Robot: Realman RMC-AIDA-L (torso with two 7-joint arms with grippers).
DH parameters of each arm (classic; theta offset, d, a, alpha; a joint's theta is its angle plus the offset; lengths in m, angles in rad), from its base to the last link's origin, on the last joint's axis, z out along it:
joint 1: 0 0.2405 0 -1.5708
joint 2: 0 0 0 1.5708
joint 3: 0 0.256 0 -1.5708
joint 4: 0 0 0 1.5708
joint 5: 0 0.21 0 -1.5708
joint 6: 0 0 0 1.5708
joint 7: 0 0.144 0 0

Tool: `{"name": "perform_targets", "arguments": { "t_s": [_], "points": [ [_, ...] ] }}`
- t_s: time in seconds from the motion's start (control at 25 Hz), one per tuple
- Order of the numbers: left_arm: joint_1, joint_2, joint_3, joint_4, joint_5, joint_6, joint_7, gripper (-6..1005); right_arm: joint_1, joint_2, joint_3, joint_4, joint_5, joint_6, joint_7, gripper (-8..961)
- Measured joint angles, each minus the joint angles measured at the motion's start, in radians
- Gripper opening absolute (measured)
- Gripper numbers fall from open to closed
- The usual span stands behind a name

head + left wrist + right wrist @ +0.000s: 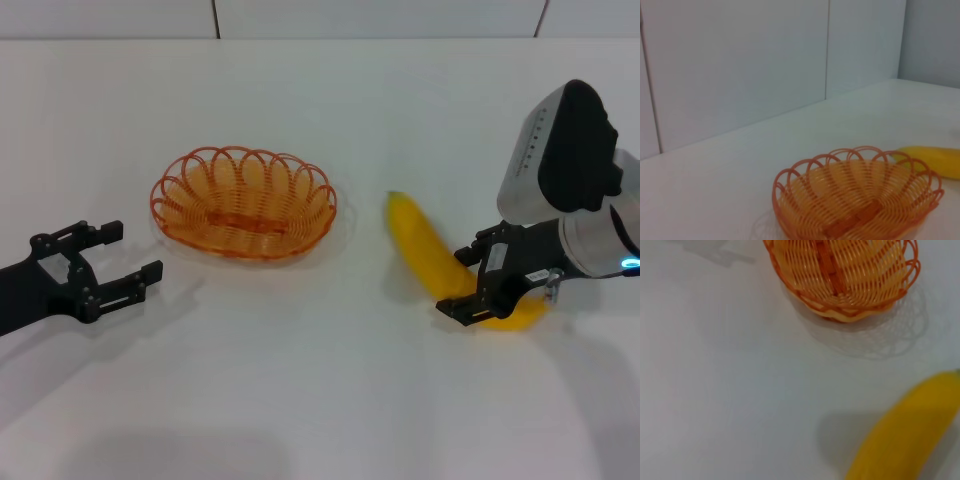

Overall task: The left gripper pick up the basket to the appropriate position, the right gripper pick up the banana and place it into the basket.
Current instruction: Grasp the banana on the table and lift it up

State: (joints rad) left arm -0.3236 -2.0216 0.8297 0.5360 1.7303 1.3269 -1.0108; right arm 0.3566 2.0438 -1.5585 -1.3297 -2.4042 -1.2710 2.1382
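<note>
A plain white tabletop [300,400] carried everything and ran back to a pale panelled wall. On it sat a shallow oval basket of looped orange wire [243,203], empty and upright, left of centre. A smooth, bright yellow curved banana [425,250] lay to its right, apart from the basket, its far tip pointing toward the basket's side.

Head view: middle of banana [428,255] partly hidden behind right gripper [478,283], so finger contact w/ the fruit can't be judged. Left gripper [108,258]: arm cut off at left edge. Left wrist view: basket [858,200] cropped along its near rim; banana [935,161] runs out of frame, only 1 end visible. Right wrist view: basket [842,274] & banana [905,436] both cropped, neither shown whole.
</note>
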Motion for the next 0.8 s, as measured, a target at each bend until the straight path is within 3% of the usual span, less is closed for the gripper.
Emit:
{"name": "perform_targets", "arguments": {
  "t_s": [0.04,0.24,0.52,0.8],
  "points": [
    [0.000,0.000,0.000,0.000,0.000,0.000,0.000,785,0.000,-0.001,0.000,0.000,0.000,-0.001,0.000,837],
    [0.000,0.000,-0.003,0.000,0.000,0.000,0.000,785,0.002,-0.002,-0.001,-0.008,0.001,-0.009,-0.001,591],
    [0.005,-0.002,-0.004,0.002,0.000,0.000,0.002,785,-0.024,-0.002,0.002,-0.135,0.044,-0.015,-0.028,532],
    [0.008,-0.006,-0.005,0.001,0.000,0.000,0.022,785,-0.021,-0.003,0.040,-0.174,0.157,0.002,-0.122,499]
  ]
}}
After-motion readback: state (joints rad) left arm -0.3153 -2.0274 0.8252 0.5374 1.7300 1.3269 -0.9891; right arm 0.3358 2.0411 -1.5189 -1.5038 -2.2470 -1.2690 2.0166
